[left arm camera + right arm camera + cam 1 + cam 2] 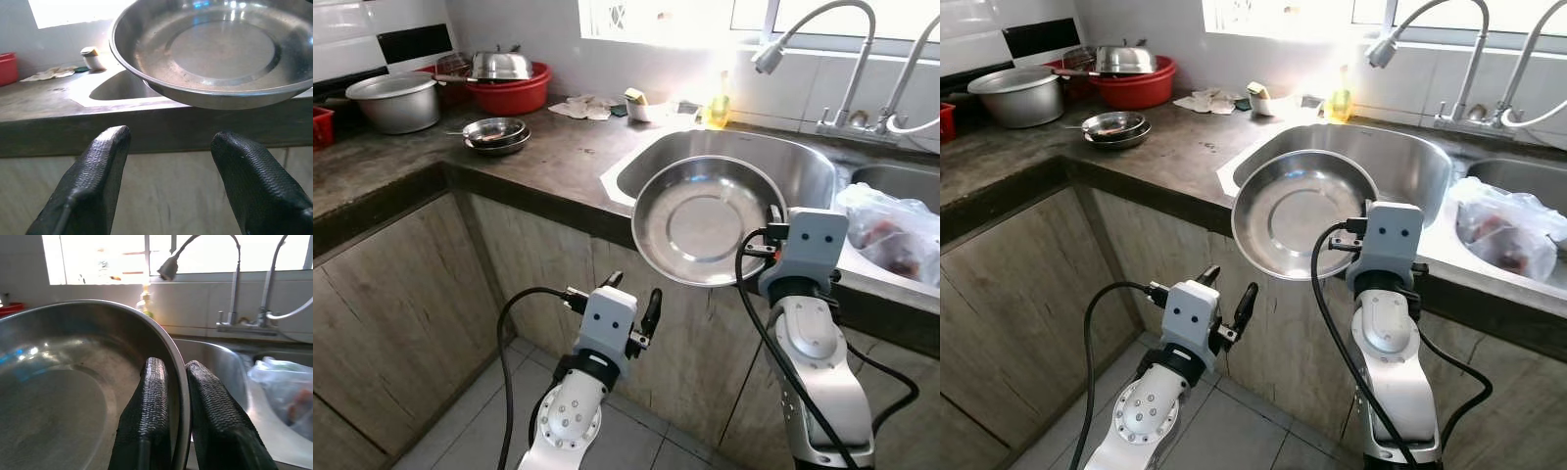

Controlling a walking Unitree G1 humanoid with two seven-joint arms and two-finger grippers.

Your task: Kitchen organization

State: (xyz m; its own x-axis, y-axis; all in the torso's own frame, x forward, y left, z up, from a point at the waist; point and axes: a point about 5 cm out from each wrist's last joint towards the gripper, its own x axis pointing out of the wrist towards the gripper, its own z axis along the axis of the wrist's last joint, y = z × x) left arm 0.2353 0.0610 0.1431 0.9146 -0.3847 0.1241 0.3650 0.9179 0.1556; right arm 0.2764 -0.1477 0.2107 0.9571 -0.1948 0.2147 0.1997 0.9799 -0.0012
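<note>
The right gripper (168,416) pinches the rim of the steel plate (705,220), which is tilted in the air in front of the sink (803,171), while the left gripper (168,181) waits below, wide apart and empty. With such a thin edge hold, the plate could slip or swing and hit the counter (548,157). What is inside the plastic bag (891,230) is hard to make out.

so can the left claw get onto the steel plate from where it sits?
Probably yes: the left claw is open below the steel plate, nothing between them; the right claw grips its rim.
</note>
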